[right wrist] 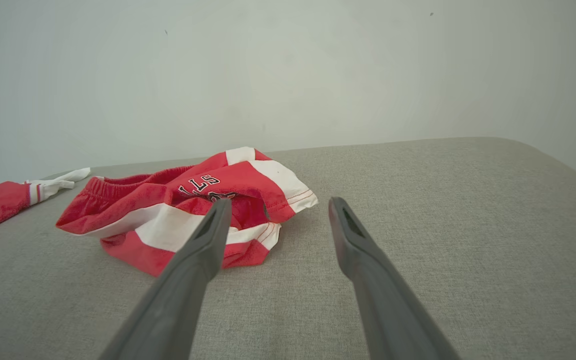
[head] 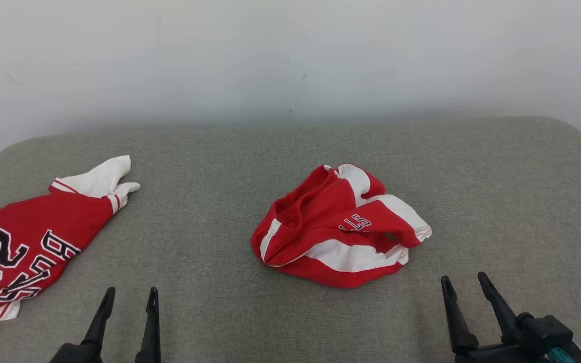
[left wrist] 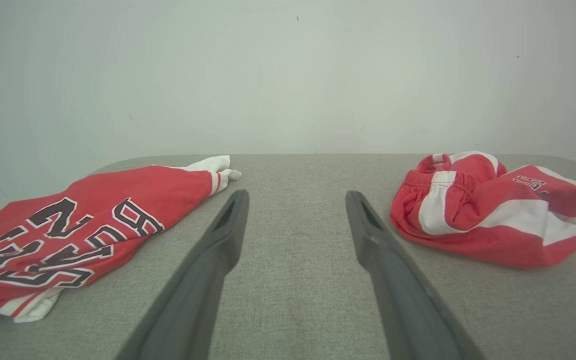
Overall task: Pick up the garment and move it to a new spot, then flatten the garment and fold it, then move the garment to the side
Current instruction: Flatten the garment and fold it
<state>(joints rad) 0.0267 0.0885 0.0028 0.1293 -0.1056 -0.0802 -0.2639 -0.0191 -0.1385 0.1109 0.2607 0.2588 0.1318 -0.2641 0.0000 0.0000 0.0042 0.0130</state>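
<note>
Garment (head: 28,237) lies crumpled at the desk's (head: 220,166) near left, running out of view leftward. Both pincers, left (head: 132,291) and right (head: 463,277), hover open and empty at the near edge. Farther in, mid-desk, sit bunched red shorts (head: 341,227) — the right pincer points at them and might take the wrong cloth. A shallow pinch on the garment could slip — or lift one layer only.

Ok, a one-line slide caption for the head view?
Open left gripper and right gripper over grey table; jersey at left, bunched red garment at centre.
</note>
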